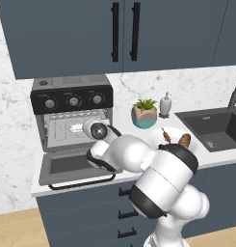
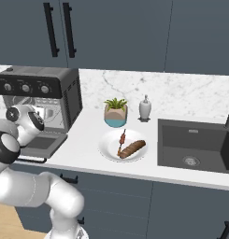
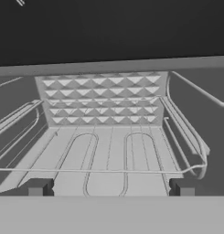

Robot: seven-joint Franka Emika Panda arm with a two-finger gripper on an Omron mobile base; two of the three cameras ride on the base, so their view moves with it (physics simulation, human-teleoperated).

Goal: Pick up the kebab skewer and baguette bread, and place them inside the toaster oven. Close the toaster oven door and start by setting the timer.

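The toaster oven [image 1: 71, 96] [image 2: 41, 88] stands at the counter's left end. Its door [image 1: 73, 166] [image 2: 41, 142] is dropped open and flat. My hand [image 1: 93, 129] [image 2: 25, 116] is held level at the oven mouth, pointing inside. My gripper [image 3: 111, 187] is open and empty, with the wire rack [image 3: 109, 155] just beyond its fingertips [image 3: 38, 187]. The kebab skewer [image 2: 122, 139] [image 1: 165, 135] and the baguette bread [image 2: 132, 149] [image 1: 185, 141] lie side by side on a white plate [image 2: 106, 149], well to the right of my hand. In the left base view my arm hides part of the plate.
A potted plant [image 2: 116, 112] [image 1: 144, 113] and a soap dispenser [image 2: 145, 108] stand behind the plate. A dark sink [image 2: 195, 144] [image 1: 211, 125] is set into the counter on the right. Dark wall cabinets hang above, and drawers run below the counter edge.
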